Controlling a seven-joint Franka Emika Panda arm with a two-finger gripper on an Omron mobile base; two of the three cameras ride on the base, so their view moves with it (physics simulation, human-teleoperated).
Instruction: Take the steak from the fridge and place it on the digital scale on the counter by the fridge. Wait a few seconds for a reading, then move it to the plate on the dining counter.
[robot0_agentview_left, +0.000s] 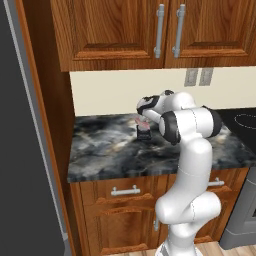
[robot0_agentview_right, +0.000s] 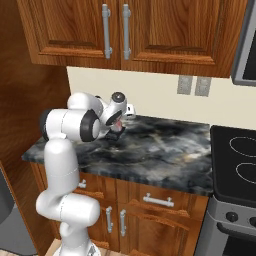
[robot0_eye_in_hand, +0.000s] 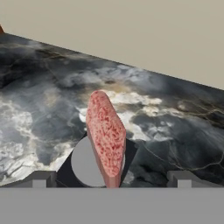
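Note:
The steak (robot0_eye_in_hand: 106, 135), a pinkish-red slab, stands on its edge on the round grey top of the black digital scale (robot0_eye_in_hand: 84, 164). My gripper (robot0_eye_in_hand: 111, 181) is open, one fingertip far out on each side of the steak, neither touching it. In the left base view the steak (robot0_agentview_left: 141, 121) and the scale (robot0_agentview_left: 144, 133) sit on the short wall counter (robot0_agentview_left: 105, 145) just under my gripper (robot0_agentview_left: 143, 113). The right base view shows the scale (robot0_agentview_right: 118, 134) below the hand. The fridge (robot0_agentview_left: 20, 150) is the dark grey mass at the left. The plate and the dining counter are out of view.
Wooden upper cupboards (robot0_agentview_left: 150, 30) hang over the counter, and the cream wall behind carries outlets (robot0_agentview_right: 194, 85). A black stove top (robot0_agentview_right: 239, 156) adjoins the counter on the right. Wooden drawers (robot0_agentview_left: 125, 192) sit below.

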